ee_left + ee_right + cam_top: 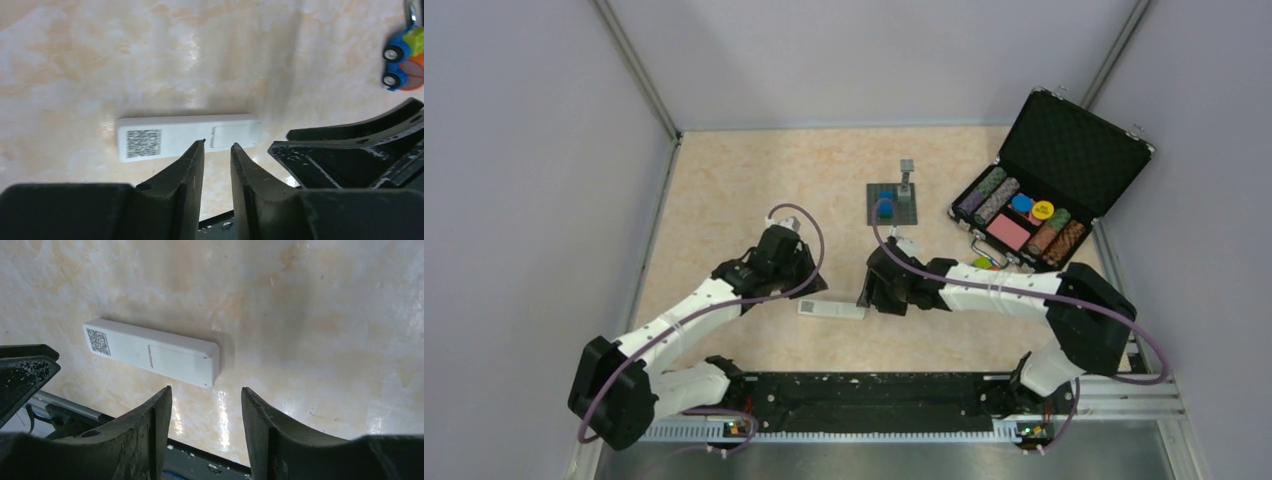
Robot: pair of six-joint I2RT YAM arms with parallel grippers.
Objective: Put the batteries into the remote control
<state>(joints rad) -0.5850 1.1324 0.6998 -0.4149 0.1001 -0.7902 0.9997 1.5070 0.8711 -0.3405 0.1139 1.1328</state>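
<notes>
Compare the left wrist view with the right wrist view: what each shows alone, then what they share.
Left wrist only: a toy car with blue wheels at the upper right edge. Right wrist only: the remote control with its battery cover in full; in the left view, fingertips hide part of it. Shared: the remote flat on the table, code sticker up, and fingers apart holding nothing, the left gripper narrower than the right gripper.

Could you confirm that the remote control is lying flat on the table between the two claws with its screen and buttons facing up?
Not quite: the remote control lies back up. The right wrist view shows its QR label and battery cover on top, no screen or buttons. It does lie flat on the table between the left claw and right claw.
</notes>
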